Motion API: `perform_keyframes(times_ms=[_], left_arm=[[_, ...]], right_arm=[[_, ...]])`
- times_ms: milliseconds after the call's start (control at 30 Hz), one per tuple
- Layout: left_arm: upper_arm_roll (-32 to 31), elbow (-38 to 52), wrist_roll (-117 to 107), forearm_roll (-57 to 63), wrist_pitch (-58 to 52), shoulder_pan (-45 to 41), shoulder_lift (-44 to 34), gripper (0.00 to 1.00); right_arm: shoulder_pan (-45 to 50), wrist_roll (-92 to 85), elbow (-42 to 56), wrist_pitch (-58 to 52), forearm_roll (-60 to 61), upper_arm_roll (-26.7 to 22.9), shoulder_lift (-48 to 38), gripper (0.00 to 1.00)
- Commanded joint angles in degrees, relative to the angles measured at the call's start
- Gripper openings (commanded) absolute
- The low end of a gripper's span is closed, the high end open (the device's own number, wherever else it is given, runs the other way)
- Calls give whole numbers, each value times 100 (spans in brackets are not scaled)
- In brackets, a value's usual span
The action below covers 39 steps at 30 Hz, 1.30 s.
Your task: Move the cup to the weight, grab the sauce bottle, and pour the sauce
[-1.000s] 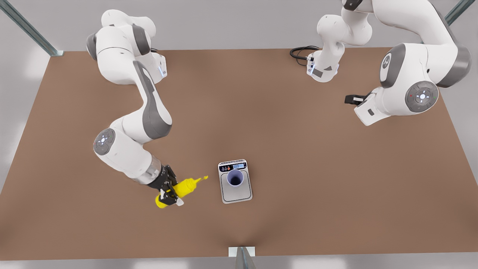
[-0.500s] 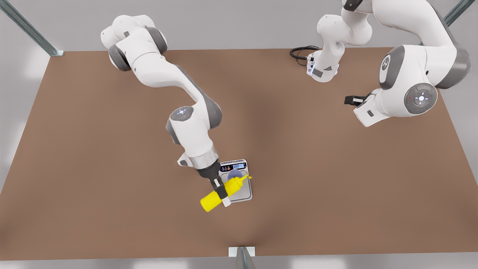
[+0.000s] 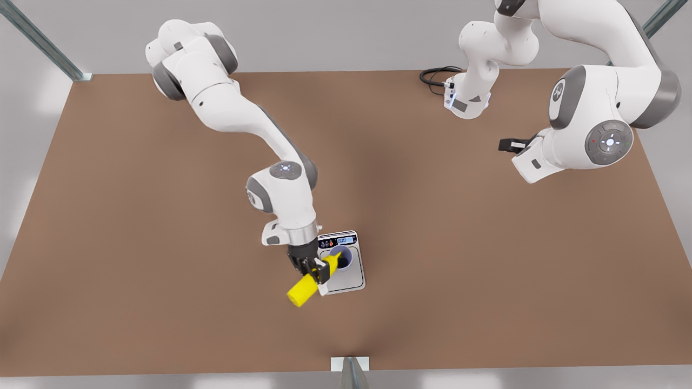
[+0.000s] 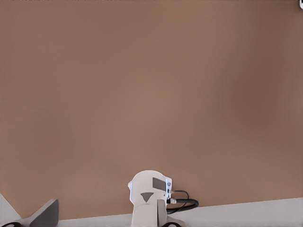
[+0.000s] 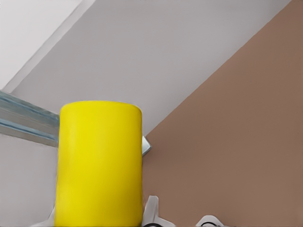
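In the front view, the sauce bottle [image 3: 304, 289] is held across its middle by the right tool [image 3: 316, 269], which is closed on it, near the front centre of the desk [image 3: 162, 243]. The bottle is tilted, and its long axis runs on a diagonal: the flat base is raised and points toward the near left, while the nozzle end points down toward the far right, into the mouth of the cup [image 3: 341, 260]. The cup stands upright on the steel plate of the weight [image 3: 348, 278], just beside the tool on its right side. So the cup lies in the direction of the nozzle, and the pour seems to depend on this one line between nozzle and opening. If sauce is already coming out cannot be seen. The arm on the front view's left is the one that carries the bottle and is much the nearer to the cup. The other arm waits far back at the front view's right, well apart from the weight.

In the left wrist view, bare desk [image 4: 142, 94] is seen, with an arm base at its far edge. From this it is judged that the left arm is the waiting one; of its tool nothing can be told.

In the right wrist view, the yellow body of the sauce bottle [image 5: 99, 163] is seen close up, with its flat base toward the grey wall and the desk [image 5: 236, 142] beside it.
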Motion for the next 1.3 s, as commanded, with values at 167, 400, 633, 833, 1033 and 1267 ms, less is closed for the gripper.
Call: perform_keyframes(times_ms=[167,400,633,833,1033,1267], left_arm=[[0,-9,0,-2,9,0,17,100],[0,0,-9,7,0,0,8,100],[0,0,-9,-2,0,-8,8,100],[0,0,0,-2,0,-17,8,100],[0,9,9,16,-9,-8,-9,100],[0,-9,0,34,-44,-26,0,100]], right_arm=[[229,39,-108,203,-1378,107,334,21],[230,4,-116,150,-1703,107,440,21],[221,-13,-143,150,-1853,107,458,21],[115,-22,-116,334,-1291,133,194,21],[-131,-1375,-397,739,2014,71,-166,21],[-465,-2983,-784,757,5107,71,-413,21]])
